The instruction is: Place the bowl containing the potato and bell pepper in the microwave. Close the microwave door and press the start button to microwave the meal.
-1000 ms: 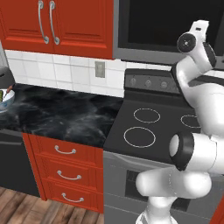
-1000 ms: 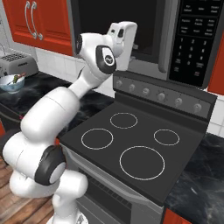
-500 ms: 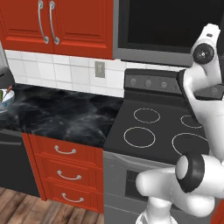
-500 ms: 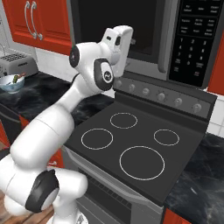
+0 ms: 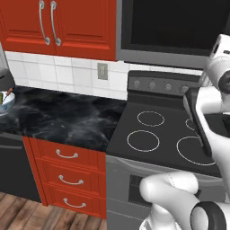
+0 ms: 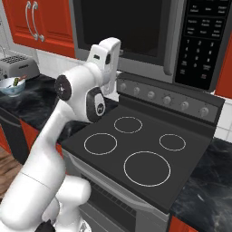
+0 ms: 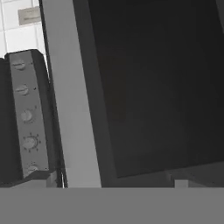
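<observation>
The white arm is raised in front of the large dark grey microwave (image 6: 136, 31) mounted above the black four-ring stove (image 6: 136, 152). Its end effector (image 6: 108, 54) is near the dark glass door (image 7: 153, 87); I cannot tell how wide it stands. Far left on the black marble surface (image 5: 58, 119) sits a small white bowl (image 6: 12, 84) beside a toaster (image 6: 18, 65).

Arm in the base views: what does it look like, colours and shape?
The arm is glossy white, built of rounded tubular links with dark grey to black joint discs and rings. Its hand is a boxy white block. No cables are visible, but there are small logo markings on the joint discs.
</observation>
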Available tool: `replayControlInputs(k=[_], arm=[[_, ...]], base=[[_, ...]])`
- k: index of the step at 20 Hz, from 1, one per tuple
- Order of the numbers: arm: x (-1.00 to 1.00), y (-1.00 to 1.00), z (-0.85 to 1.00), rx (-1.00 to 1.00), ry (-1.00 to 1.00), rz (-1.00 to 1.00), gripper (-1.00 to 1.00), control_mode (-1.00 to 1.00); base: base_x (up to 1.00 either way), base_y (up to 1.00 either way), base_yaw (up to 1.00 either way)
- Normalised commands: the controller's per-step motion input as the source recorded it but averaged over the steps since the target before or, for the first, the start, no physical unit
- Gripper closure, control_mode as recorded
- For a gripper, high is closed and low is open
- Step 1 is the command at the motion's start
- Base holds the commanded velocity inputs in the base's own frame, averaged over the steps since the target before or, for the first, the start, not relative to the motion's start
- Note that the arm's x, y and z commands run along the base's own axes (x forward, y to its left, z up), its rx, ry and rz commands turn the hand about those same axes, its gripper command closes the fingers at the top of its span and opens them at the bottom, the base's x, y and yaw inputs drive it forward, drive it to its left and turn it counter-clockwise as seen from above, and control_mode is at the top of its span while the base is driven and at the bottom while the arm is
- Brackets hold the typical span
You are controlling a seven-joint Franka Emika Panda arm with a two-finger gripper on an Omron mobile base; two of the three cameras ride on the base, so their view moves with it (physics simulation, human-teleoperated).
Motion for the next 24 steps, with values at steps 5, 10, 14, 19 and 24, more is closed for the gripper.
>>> replayControlInputs(k=[5,10,14,19,24], arm=[[-1.00,-0.01,0.25,0.01,0.09,0.20,-1.00,-1.00],[-1.00,-0.17,0.28,0.01,0.10,0.16,-1.00,-1.00],[-0.80,-0.30,0.11,0.00,0.00,0.06,-1.00,-1.00],[-0.33,-0.37,0.03,0.00,0.00,0.00,-1.00,-1.00],[-0.01,-0.10,0.00,0.00,0.00,0.00,1.00,-1.00]], base=[[0.00,0.00,0.00],[0.00,0.00,0.00],[0.00,0.00,0.00],[0.00,0.00,0.00],[0.00,0.00,0.00]])
